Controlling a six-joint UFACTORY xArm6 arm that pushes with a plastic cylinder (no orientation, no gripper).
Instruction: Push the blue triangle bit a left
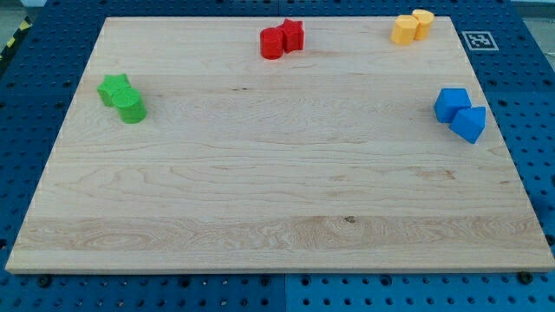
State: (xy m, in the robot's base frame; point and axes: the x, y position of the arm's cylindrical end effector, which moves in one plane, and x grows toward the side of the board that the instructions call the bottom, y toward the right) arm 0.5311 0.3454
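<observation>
Two blue blocks sit touching near the right edge of the wooden board. The lower right one is the blue triangle. The upper left one is a blue cube. Neither my rod nor my tip shows in the camera view, so its place relative to the blocks cannot be told.
Two red blocks sit together at the view's top centre. Two yellow blocks sit at the top right. Two green blocks sit at the left. A fiducial marker lies off the board's top right corner.
</observation>
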